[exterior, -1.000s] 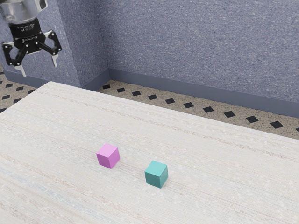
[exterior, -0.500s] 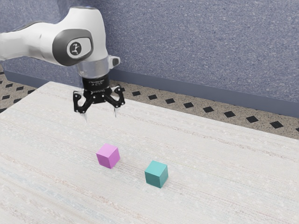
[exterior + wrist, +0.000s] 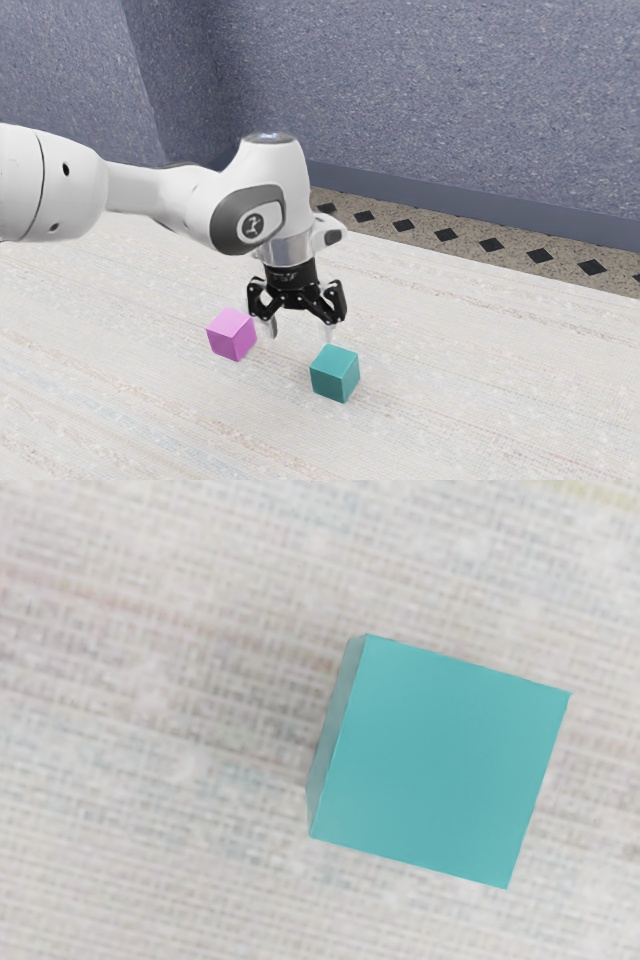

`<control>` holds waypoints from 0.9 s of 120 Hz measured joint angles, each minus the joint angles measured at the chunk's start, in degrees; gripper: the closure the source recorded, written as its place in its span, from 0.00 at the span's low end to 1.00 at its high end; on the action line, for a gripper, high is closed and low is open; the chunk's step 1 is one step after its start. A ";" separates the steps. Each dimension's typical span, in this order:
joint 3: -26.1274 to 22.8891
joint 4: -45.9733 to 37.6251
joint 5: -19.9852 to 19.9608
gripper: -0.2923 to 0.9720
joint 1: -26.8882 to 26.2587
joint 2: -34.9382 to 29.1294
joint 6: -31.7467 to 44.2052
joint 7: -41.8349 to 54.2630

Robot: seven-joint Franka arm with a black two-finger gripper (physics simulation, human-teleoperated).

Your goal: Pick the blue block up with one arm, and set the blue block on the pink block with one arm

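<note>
You have the jaws spread open, gripping nothing, hanging low over the desk (image 3: 480, 340), just above the blue block (image 3: 334, 372) and a little toward the exterior view's left of it. That block, teal in shade, sits flat on the desk. It is near the pink block (image 3: 231, 333) but apart from it, on that block's right in the exterior view.

Teal-blue block (image 3: 334, 373) sits flat near pink block (image 3: 231, 334), apart.

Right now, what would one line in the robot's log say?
stage: before grasp | gripper: open, above blue block | blue block: on table | pink block: on table, apart
</note>
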 joint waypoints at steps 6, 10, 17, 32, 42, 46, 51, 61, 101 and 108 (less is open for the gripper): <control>-0.60 0.48 -0.13 0.23 0.02 1.17 1.38 1.52; -0.99 0.94 -0.11 0.23 -0.04 2.05 2.22 2.81; -1.39 1.15 -0.05 0.23 -0.04 2.78 3.61 5.08; -2.35 0.53 0.33 0.23 -0.11 3.05 5.54 10.09; -2.59 0.22 1.08 0.23 0.10 3.37 6.48 12.82; -2.62 0.15 1.19 0.23 0.21 3.70 6.92 13.81; -2.63 0.12 1.22 0.23 0.37 4.39 7.47 14.96; -2.67 0.16 0.19 0.23 0.60 5.58 8.64 16.62; -2.77 0.66 -1.82 0.23 1.44 8.99 10.43 18.42; -2.77 0.79 -1.80 0.23 1.46 9.53 10.56 18.80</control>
